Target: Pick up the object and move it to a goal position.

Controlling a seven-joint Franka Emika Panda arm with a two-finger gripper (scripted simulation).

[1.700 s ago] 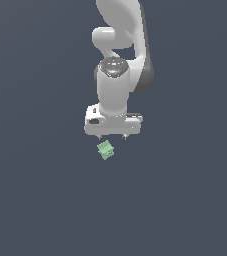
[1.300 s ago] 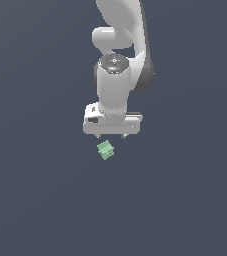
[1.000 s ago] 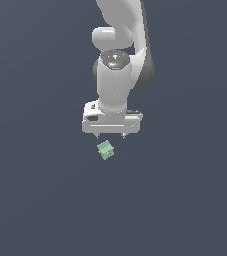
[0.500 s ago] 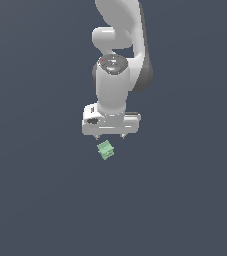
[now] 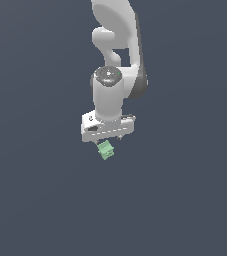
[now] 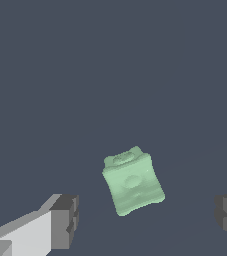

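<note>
— How's the light?
— Even, dim, flat; soft shading on the arm (image 5: pixel 116 85), no cast shadows.
— Sharpness?
— Clean renders, though the light-green block (image 6: pixel 132 181) perhaps looks slightly soft.

green object (image 6: pixel 133 182) between spread claw (image 6: pixel 147 220) fingers, gaps both sides
</note>
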